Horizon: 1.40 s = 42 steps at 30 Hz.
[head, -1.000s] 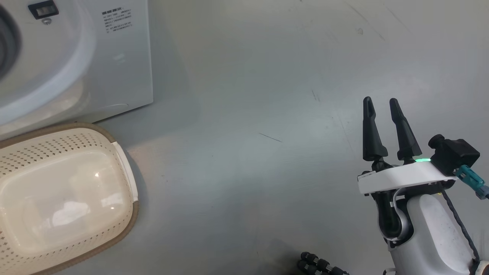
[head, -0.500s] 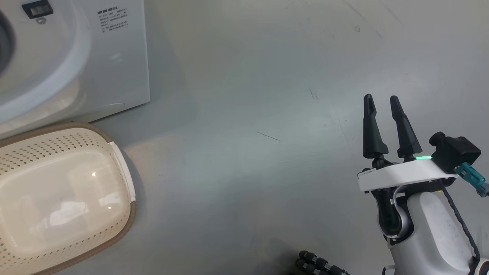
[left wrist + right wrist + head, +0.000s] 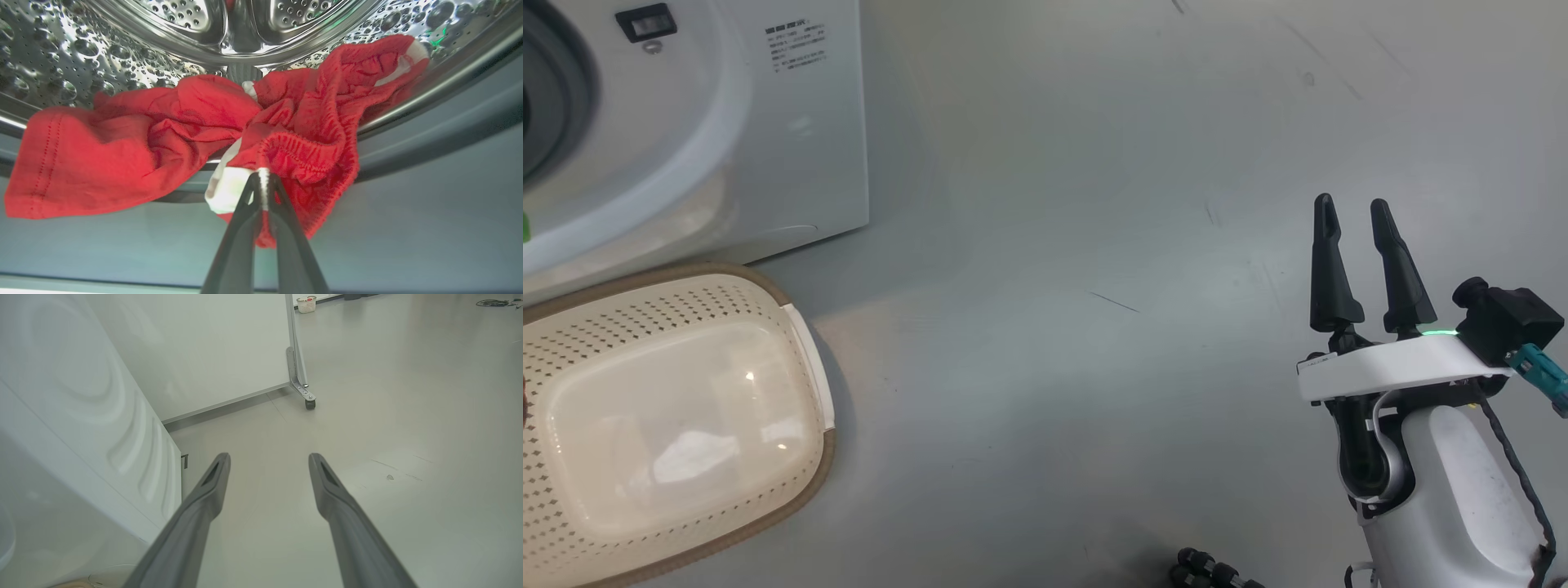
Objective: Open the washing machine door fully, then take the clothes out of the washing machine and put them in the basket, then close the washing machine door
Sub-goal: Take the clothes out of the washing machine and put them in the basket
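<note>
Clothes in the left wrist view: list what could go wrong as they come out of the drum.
1. The left gripper pinches just a thin edge of the clothes beside the white trim; the fabric may slip free under pull.
2. The clothes drape over the lip of the drum; the loose flat part may snag there or drop short of the basket.

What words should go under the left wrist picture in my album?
The left gripper pinches the red clothes spilling from the washing machine.
</note>
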Available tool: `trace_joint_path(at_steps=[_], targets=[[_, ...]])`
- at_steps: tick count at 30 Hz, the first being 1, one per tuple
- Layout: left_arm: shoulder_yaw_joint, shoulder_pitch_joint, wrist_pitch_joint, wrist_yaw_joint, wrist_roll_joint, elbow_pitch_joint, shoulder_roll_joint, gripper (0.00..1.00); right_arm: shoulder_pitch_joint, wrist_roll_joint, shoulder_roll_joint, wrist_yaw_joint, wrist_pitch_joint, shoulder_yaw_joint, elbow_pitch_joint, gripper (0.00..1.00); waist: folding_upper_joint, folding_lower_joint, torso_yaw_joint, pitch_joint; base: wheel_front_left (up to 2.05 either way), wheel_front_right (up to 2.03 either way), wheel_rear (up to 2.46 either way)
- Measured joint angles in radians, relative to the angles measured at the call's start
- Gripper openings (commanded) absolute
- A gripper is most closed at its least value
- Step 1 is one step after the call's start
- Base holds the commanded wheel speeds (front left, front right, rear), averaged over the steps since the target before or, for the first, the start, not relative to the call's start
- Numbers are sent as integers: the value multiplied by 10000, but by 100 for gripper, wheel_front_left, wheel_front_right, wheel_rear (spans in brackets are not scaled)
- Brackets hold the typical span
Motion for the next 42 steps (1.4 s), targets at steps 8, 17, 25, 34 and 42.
trace_joint_path(at_steps=[8,17,25,34,42], targets=[[-351,431,-957,-535,178,127,-311,0,2,-201,-4,0,0,-46,59,100,0,0,417,-496,0,0,0],[-769,1251,-1923,-1064,178,267,-777,0,93,-430,-54,0,0,-134,171,100,0,0,1116,-1193,0,0,0],[-1070,1940,-2660,-1254,286,58,-1126,0,379,-522,-178,0,-2,-192,226,100,0,0,1876,-1796,0,0,0],[-1331,2629,-3674,-1361,635,-376,-1191,0,646,-533,-178,0,-2,-215,355,100,0,0,2514,-2429,0,0,0],[-1306,3394,-4715,-1407,663,-1114,-1281,0,860,-531,-178,0,-2,-203,460,100,0,-1,2965,-3095,0,0,0]])
